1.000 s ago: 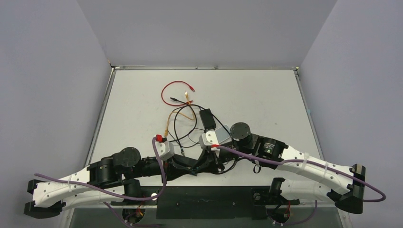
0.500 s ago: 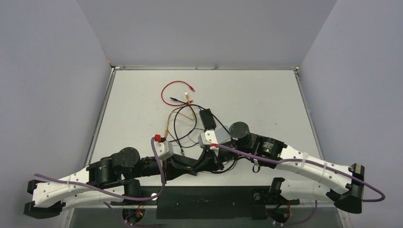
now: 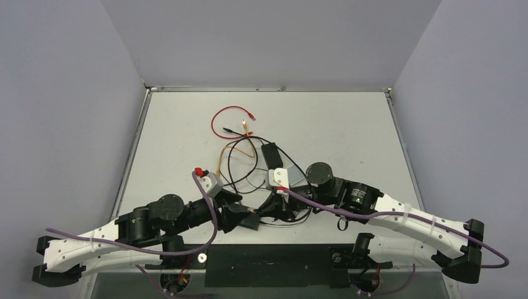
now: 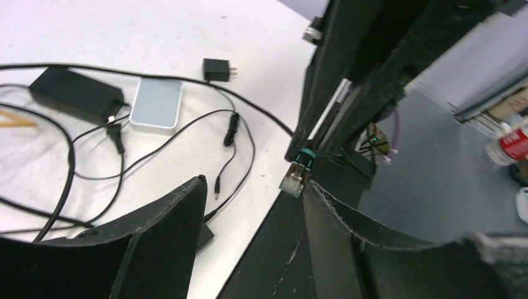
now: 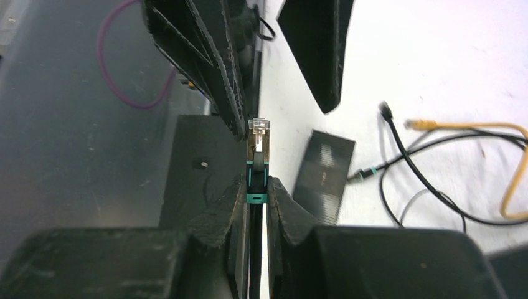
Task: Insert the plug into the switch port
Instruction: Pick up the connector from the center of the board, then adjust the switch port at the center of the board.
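The plug (image 5: 259, 140) is a clear connector with a teal boot on a black cable. My right gripper (image 5: 257, 187) is shut on its boot, with the connector sticking out past the fingertips. In the left wrist view the plug (image 4: 297, 177) hangs just off the right finger of my left gripper (image 4: 255, 187), which is open with nothing between its fingers. From above, the left gripper (image 3: 246, 218) and right gripper (image 3: 269, 208) face each other near the table's front edge. A flat black box (image 5: 325, 174) lies beside the plug; its switch port row is not visible.
A black adapter brick (image 4: 75, 93), a light grey pad (image 4: 155, 103) and a small black wall plug (image 4: 216, 68) lie among loose black cables. A red wire (image 3: 227, 121) and an orange cable (image 5: 473, 128) lie farther back. The black base plate (image 3: 268, 265) sits below the table edge.
My left gripper has opened, let go of the plug and moved slightly toward the back of the table. The right gripper has closed on the plug and has shifted slightly.
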